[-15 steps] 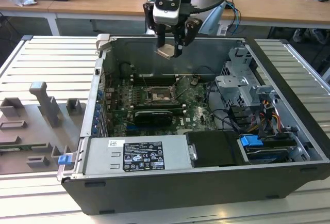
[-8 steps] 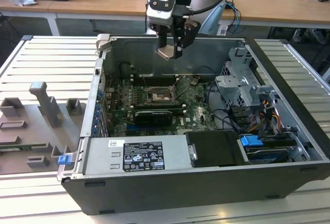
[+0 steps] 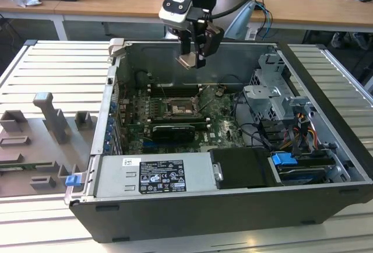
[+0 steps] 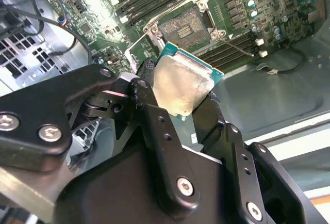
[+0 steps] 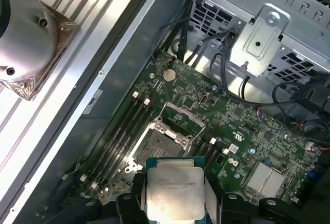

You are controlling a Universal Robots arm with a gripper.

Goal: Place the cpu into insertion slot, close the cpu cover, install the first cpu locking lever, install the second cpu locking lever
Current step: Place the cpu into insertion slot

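As the hand (image 4: 178, 96) pinches the cpu (image 4: 180, 82), it hangs flat — lid up — above the insertion slot (image 4: 184, 28)

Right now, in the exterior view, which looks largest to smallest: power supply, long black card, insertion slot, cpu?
1. power supply
2. long black card
3. insertion slot and cpu: nearly alike; the cpu hangs higher, so unranked.

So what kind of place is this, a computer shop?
More likely a robot lab or workshop. An opened computer case sits on a slatted metal workbench, a robot's gripper holds the cpu over the case, and wooden desks stand behind.
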